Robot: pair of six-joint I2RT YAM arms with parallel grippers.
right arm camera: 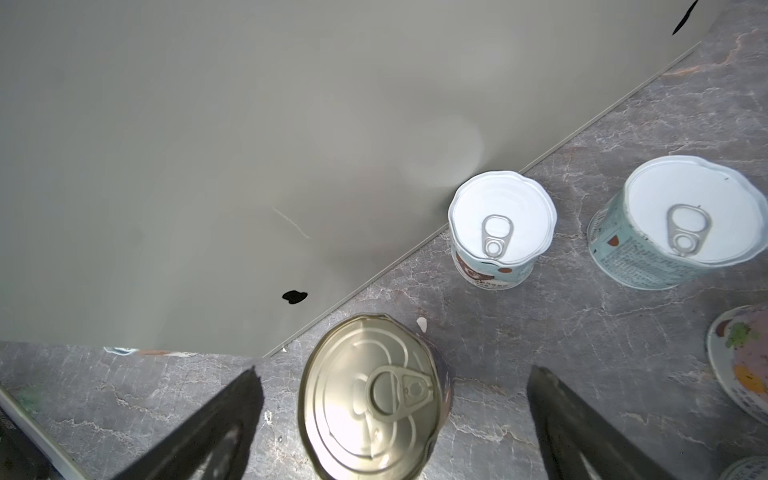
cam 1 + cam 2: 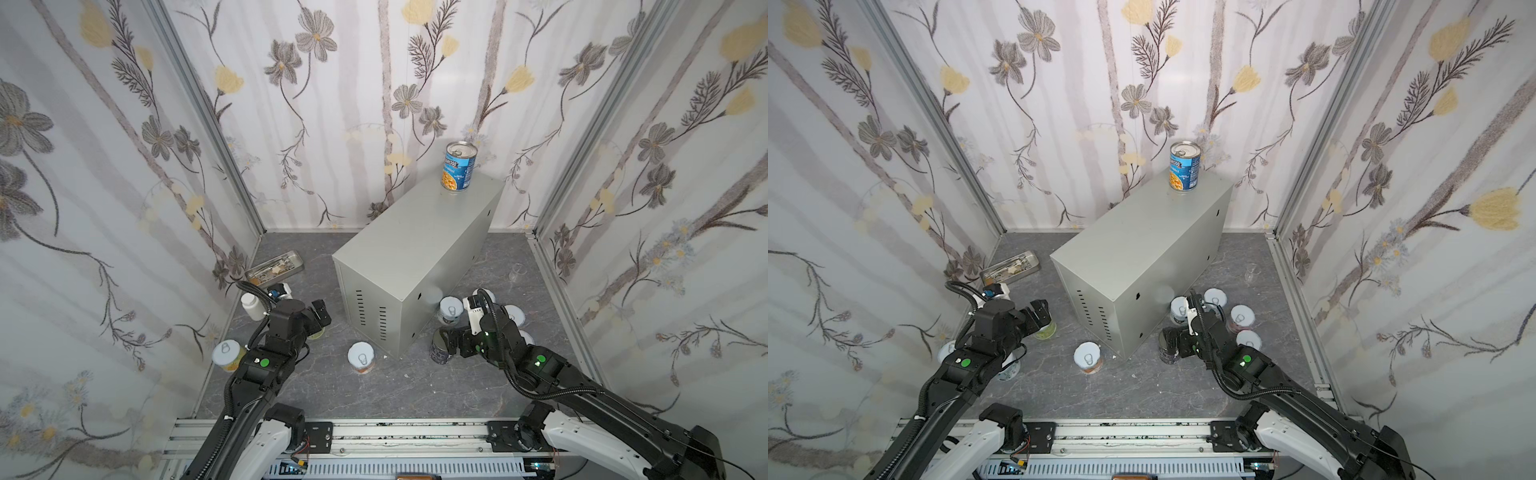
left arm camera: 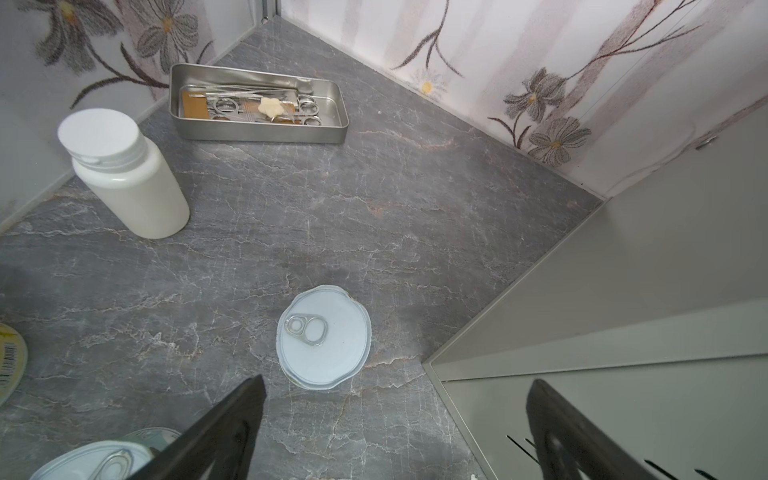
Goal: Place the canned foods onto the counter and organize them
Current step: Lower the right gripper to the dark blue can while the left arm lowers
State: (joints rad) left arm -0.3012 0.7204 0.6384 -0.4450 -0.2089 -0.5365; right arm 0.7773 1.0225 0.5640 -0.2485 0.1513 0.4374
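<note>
White bottle [image 3: 124, 174], tray [image 3: 257, 134] near left tool [image 3: 397, 380] — counter [image 1: 208, 145] beside right tool [image 1: 395, 370].

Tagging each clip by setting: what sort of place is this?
Likely a staged robot test booth: floral-wallpapered panel walls enclose a grey marble-patterned tabletop, an aluminium mounting rail runs along the near edge, and a light-grey sheet-metal box, bearing one blue-labelled tall can, stands in for a counter.

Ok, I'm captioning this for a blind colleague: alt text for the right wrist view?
The open right gripper frames an upright gold-lidded tin on the grey marbled floor, beside the grey metal box. Two short white-lidded cans stand beyond it.
</note>
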